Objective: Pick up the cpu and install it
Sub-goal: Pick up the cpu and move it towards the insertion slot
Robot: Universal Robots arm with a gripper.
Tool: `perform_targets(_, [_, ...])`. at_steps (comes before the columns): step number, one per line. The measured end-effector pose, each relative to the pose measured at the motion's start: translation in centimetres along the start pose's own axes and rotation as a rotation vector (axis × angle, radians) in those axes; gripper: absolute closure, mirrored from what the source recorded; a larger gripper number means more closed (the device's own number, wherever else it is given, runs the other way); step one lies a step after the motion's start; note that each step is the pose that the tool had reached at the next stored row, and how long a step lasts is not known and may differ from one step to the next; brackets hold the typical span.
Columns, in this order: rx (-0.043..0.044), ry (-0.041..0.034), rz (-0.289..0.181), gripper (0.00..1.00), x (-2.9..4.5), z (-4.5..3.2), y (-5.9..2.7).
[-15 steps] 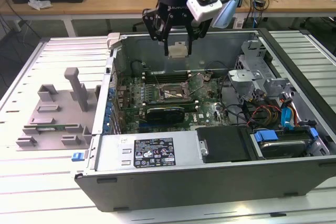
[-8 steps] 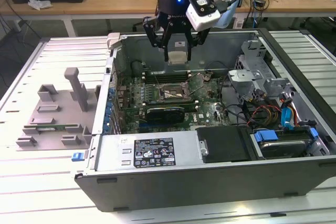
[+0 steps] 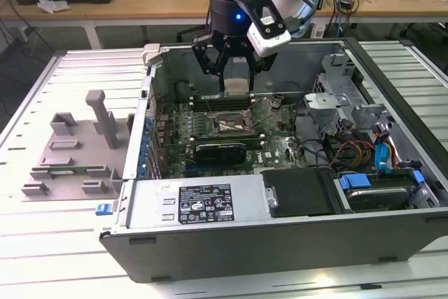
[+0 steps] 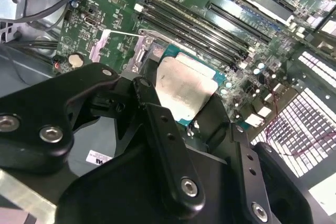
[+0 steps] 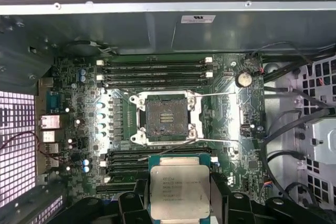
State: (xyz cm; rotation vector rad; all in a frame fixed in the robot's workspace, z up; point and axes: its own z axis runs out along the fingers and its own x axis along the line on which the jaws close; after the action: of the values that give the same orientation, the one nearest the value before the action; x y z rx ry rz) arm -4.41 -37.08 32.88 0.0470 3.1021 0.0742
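My gripper (image 3: pixel 236 80) hangs inside the open computer case (image 3: pixel 280 243), shut on the cpu (image 3: pixel 236 86), a flat square chip with a silvery top and a teal rim. In both wrist views the black fingers (image 5: pixel 137 199) press on two opposite edges of the cpu (image 5: pixel 179 190) (image 4: pixel 184 90). The cpu is held level above the green motherboard (image 5: pixel 231 129), clear of it. The square metal-framed socket (image 5: pixel 164 119) (image 3: pixel 227 124) lies uncovered, its thin wire levers swung out, just beside the spot under the chip.
Black memory slots (image 5: pixel 155 72) run along both sides of the socket. Cables and a metal drive cage (image 3: pixel 350 113) fill the case at the exterior view's right. A grey plastic fixture (image 3: pixel 77 152) sits on the slatted table outside the case.
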Motion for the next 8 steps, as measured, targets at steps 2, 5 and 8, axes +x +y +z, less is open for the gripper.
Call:
perform_targets(2, [0.0, 0.0001, -0.001, 0.45, 0.02, 0.48, -0.01])
perform_targets(5, [-0.0001, 0.0001, -0.001, 0.45, 0.06, 1.36, 0.02])
perform_targets(8, [-0.0002, 0.0001, -0.002, 0.45, 0.1, 2.24, 0.29])
